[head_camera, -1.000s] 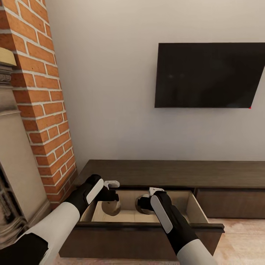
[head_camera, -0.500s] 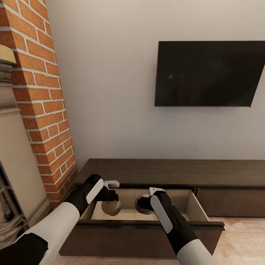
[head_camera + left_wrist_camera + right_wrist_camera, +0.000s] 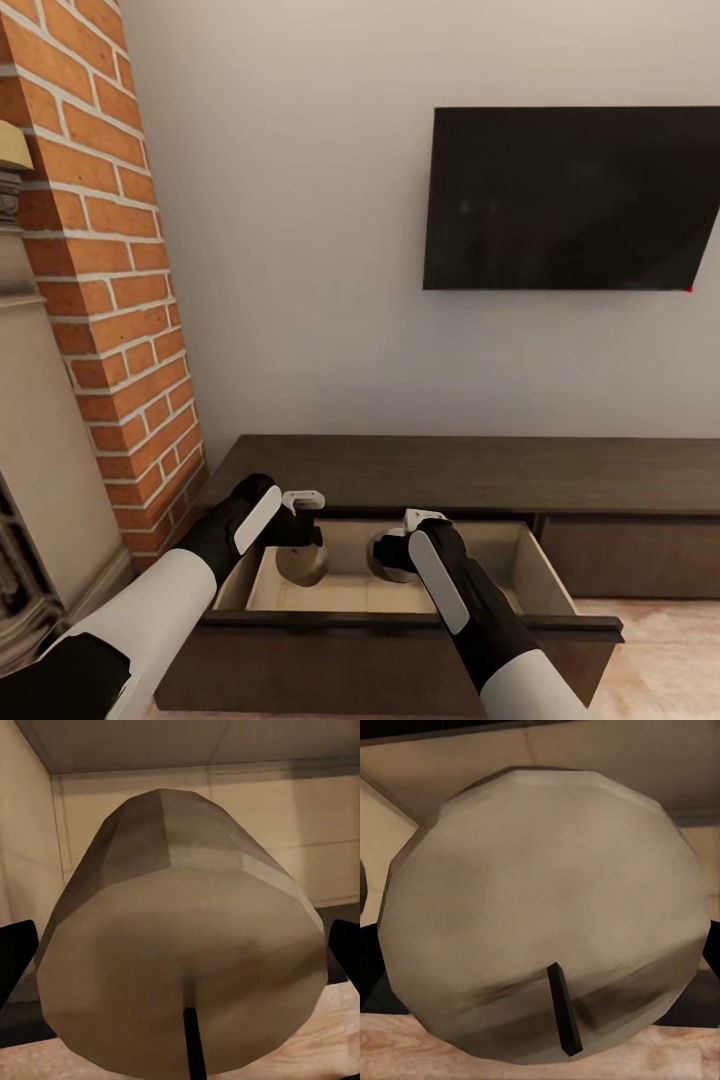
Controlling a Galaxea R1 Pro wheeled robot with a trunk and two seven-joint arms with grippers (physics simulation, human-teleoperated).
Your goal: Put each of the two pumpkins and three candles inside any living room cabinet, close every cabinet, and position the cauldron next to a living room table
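From the head camera, you are reaching both arms into the open drawer of the cabinet (image 3: 420, 470) — left gripper (image 3: 300, 560) and right gripper (image 3: 385, 555) each gripping a candle. In the left wrist camera, one candle (image 3: 184, 952) is sitting between dark fingers (image 3: 15, 956). In the right wrist camera, the other candle (image 3: 544, 915) is likewise sitting clasped.

Left tool (image 3: 300, 545), right tool (image 3: 392, 553): each clamping candle.
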